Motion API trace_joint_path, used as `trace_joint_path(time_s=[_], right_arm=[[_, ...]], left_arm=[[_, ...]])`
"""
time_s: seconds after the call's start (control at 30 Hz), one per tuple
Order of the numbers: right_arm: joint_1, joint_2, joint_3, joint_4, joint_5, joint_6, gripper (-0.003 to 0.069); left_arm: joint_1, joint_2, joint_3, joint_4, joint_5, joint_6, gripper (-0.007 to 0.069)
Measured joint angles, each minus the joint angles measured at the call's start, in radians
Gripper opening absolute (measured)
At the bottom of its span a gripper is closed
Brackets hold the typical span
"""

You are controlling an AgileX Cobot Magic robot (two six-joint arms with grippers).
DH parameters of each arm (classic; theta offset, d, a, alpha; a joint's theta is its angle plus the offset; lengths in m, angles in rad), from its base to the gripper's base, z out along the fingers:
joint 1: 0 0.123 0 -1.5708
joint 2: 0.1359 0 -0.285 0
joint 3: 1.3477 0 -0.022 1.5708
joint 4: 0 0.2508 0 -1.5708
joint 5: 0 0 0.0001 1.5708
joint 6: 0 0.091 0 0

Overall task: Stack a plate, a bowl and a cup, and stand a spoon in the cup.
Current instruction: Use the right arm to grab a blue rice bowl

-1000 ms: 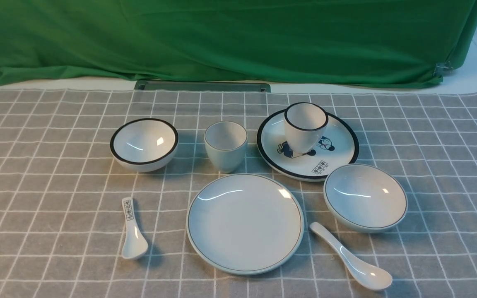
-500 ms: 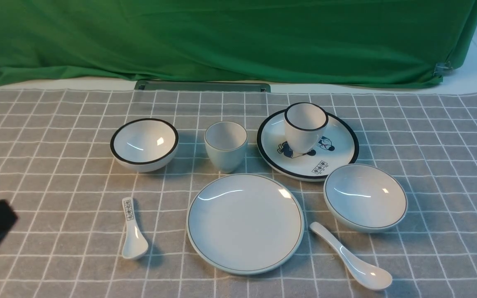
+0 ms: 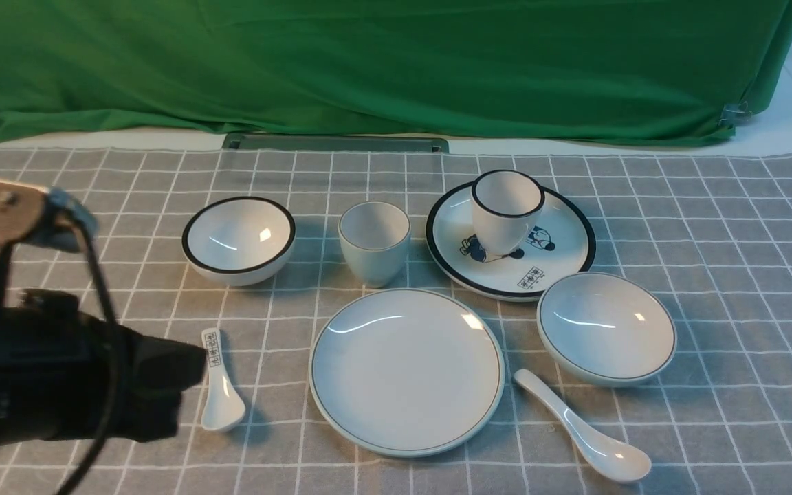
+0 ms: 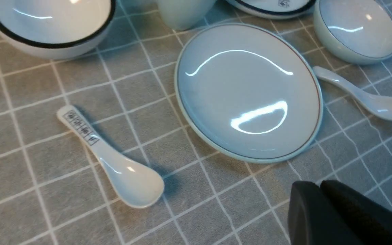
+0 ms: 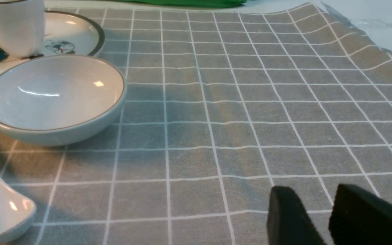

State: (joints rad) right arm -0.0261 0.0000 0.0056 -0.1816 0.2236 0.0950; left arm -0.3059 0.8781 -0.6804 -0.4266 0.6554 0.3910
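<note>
Now the left gripper [image 3: 186, 368] hangs at the lower left of the front view, just beside the printed spoon [image 3: 221, 385], its jaws pressed together and empty. The right gripper [image 5: 322, 207] shows only in its wrist view, jaws spread over bare cloth [image 5: 250, 102]. The plate [image 3: 406, 371] lies low in the centre, the cup [image 3: 375, 240] above it, the bowl [image 3: 606, 326] at its right, the spoon [image 3: 581, 430] at lower right.

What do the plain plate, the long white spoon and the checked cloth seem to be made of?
The plate: probably glazed ceramic, possibly melamine; sharp curved highlights show gloss. The spoon: same glossy white look, bright glints. The cloth: matte woven fabric; it wrinkles at the far edge.
</note>
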Motion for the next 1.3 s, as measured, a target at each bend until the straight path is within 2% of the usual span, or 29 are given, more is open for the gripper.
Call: trace_joint_path(time_s=[0.2, 0.27, 0.37, 0.5, 0.57, 0.63, 0.7, 0.8, 0.9, 1.07, 1.3], right_arm=[[0.0, 0.0, 0.0, 0.003, -0.015, 0.01, 0.0242], [0.0, 0.001, 0.0, 0.043, -0.06, 0.116, 0.0242], [0.0, 0.0, 0.0, 0.109, -0.175, 0.356, 0.0242], [0.0, 0.0, 0.0, 0.123, -0.306, 0.473, 0.0242], [0.018, 0.007, -0.013, 0.124, -0.278, 0.495, 0.0238], [0.067, 0.067, -0.104, 0.125, -0.166, 0.436, 0.0213], [0.151, 0.21, -0.26, 0.126, -0.019, 0.287, 0.0194], [0.294, 0.503, -0.504, 0.124, 0.236, 0.115, 0.0188], [0.428, 0.826, -0.725, 0.115, 0.413, -0.008, 0.019], [0.527, 1.146, -0.895, 0.113, 0.44, -0.106, 0.0233], [0.535, 1.502, -1.079, 0.116, 0.475, -0.187, 0.0325]], left_arm=[[-0.088, 0.011, -0.001, 0.012, -0.041, 0.027, 0.0017], [-0.093, 0.011, -0.001, 0.017, -0.044, 0.032, 0.0017], [-0.094, 0.011, -0.001, 0.019, -0.044, 0.046, 0.0017], [-0.094, 0.011, -0.001, 0.019, -0.046, 0.054, 0.0017], [-0.094, 0.011, -0.001, 0.01, -0.055, 0.054, 0.0017], [-0.094, 0.011, -0.001, 0.005, -0.065, 0.058, 0.0017], [-0.094, 0.011, -0.001, 0.005, -0.072, 0.067, 0.0017], [-0.094, 0.011, -0.001, 0.002, -0.078, 0.072, 0.0017], [-0.094, 0.011, -0.001, 0.001, -0.078, 0.074, 0.0017], [-0.094, 0.011, -0.001, 0.001, -0.066, 0.074, 0.0017], [-0.094, 0.011, -0.001, 0.001, -0.04, 0.082, 0.0017]])
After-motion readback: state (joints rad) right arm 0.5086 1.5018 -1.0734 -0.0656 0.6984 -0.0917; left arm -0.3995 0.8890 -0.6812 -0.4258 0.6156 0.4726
